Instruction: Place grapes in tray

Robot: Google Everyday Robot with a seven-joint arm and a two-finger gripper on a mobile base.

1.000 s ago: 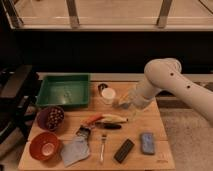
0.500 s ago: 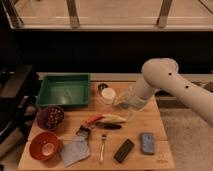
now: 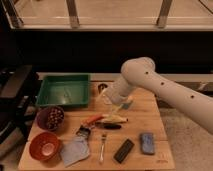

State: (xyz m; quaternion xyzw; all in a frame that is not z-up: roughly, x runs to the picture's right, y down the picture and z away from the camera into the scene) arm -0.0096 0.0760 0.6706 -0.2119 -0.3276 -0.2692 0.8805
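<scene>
The grapes (image 3: 52, 117) are a cluster of dark red-purple berries lying inside a round maroon bowl (image 3: 42, 120) at the left of the wooden table. Just behind that bowl stands the green rectangular tray (image 3: 64, 91), which holds nothing that I can make out. My white arm comes in from the right, and its gripper (image 3: 111, 101) hangs high over the middle of the table, right of the tray and well apart from the grapes. The arm's end hides most of the gripper.
An orange-red bowl (image 3: 45, 145) sits at the front left beside a grey cloth (image 3: 75, 151). A yellow item (image 3: 116, 119), a dark-handled knife (image 3: 107, 126), a fork (image 3: 102, 142), a black block (image 3: 124, 150) and a blue-grey sponge (image 3: 147, 142) are spread across the front. The table edge runs close on the right.
The arm's end has shifted a little to the left, toward the tray side, and now covers the white cup that showed earlier. Nothing on the table has moved.
</scene>
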